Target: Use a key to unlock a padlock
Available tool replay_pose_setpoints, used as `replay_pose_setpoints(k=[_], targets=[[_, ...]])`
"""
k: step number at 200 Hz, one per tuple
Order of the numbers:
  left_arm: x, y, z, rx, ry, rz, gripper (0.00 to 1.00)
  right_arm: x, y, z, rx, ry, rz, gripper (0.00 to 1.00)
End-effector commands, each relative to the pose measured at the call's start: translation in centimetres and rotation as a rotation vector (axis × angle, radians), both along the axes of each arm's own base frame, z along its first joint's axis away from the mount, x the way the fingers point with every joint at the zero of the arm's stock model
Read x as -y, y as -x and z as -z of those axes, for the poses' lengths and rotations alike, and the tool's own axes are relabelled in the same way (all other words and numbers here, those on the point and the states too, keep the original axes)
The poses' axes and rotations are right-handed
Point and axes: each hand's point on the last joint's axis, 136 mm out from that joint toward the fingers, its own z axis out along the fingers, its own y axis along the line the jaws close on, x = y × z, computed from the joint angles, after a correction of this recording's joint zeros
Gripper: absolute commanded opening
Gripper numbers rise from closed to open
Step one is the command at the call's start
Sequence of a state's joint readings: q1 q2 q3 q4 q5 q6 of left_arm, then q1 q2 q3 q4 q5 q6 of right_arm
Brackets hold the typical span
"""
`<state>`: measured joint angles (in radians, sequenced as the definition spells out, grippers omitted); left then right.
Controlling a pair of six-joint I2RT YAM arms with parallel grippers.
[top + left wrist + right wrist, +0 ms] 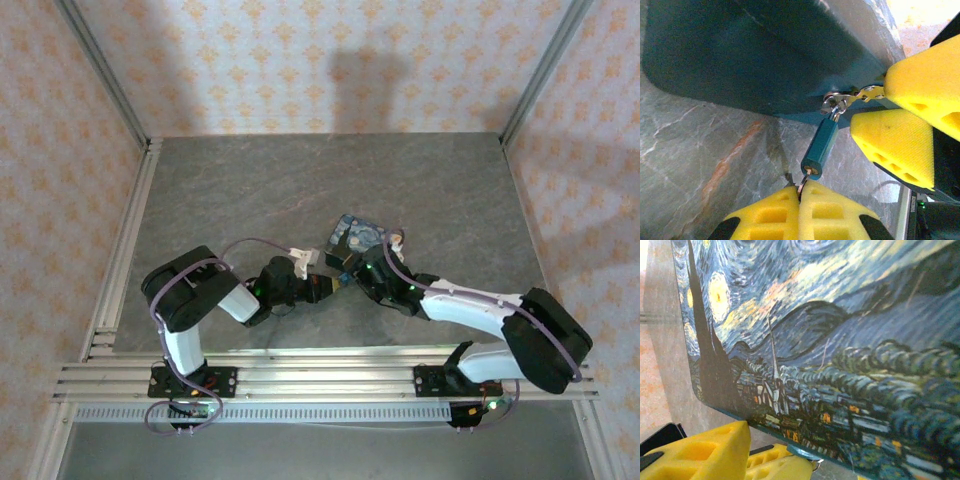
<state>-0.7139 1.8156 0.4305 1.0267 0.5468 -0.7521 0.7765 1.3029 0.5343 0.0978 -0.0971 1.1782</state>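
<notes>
Left wrist view: left gripper (801,194) has its yellow fingers pressed together on the key (804,178). Only a small metal bit and a ring show above the fingertips. The key tip sits at the brass keyway on the bottom end of the padlock (820,145).

Padlock: teal body, tilted, hanging clear of the grey stone-look table (690,165). Its shackle passes through the metal hasp (837,102) on the front edge of the blue box (750,50).

Right gripper (869,106): fingers stand apart. Upper tip touches the hasp's brass tab, lower tip is just beside the padlock body. They do not yet pinch the tab.

Right wrist view: box lid carries a swirling night-sky painting, and that gripper's yellow fingers (710,452) lie at the lid's lower edge.

Top view: both arms meet at the near side of the box, mid-table.
</notes>
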Motion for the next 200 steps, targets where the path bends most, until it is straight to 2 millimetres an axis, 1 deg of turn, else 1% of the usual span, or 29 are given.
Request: replay_pose_setpoints(k=[1, 32, 51, 77, 108, 124, 147, 168, 200], targets=[[-0.7, 0.7, 1.0, -0.043, -0.056, -0.023, 0.00, -1.0, -0.1, 0.0, -0.005, -0.003, -0.025, 0.55], [-0.5, 0.9, 0.3, -0.043, -0.056, -0.017, 0.00, -2.3, -0.3, -0.1, -0.005, 0.009, -0.068, 0.55], [-0.5, 0.9, -0.1, -0.041, -0.050, -0.025, 0.00, -2.6, -0.1, 0.1, -0.008, 0.022, -0.075, 0.55], [-0.7, 0.7, -0.6, -0.037, -0.056, -0.040, 0.00, -2.0, 0.2, 0.2, -0.007, 0.069, -0.059, 0.55], [-0.9, 0.6, -0.8, -0.037, -0.067, -0.052, 0.00, -0.6, 0.4, -1.5, 0.046, 0.116, -0.007, 0.55], [-0.9, 0.5, -1.0, -0.038, -0.064, -0.055, 0.00, -0.3, 0.5, -1.9, 0.060, 0.119, 0.009, 0.55], [-0.9, 0.4, -1.1, -0.041, -0.059, -0.060, 0.00, -0.1, 0.7, -1.7, 0.061, 0.104, 0.029, 0.55], [-0.8, 0.5, -1.2, -0.045, -0.054, -0.060, 0.00, -0.6, 0.9, -1.6, 0.066, 0.091, 0.031, 0.55], [-0.9, 0.6, -1.5, -0.045, -0.045, -0.059, 0.00, -2.0, 1.0, -1.0, 0.059, 0.082, 0.017, 0.55]])
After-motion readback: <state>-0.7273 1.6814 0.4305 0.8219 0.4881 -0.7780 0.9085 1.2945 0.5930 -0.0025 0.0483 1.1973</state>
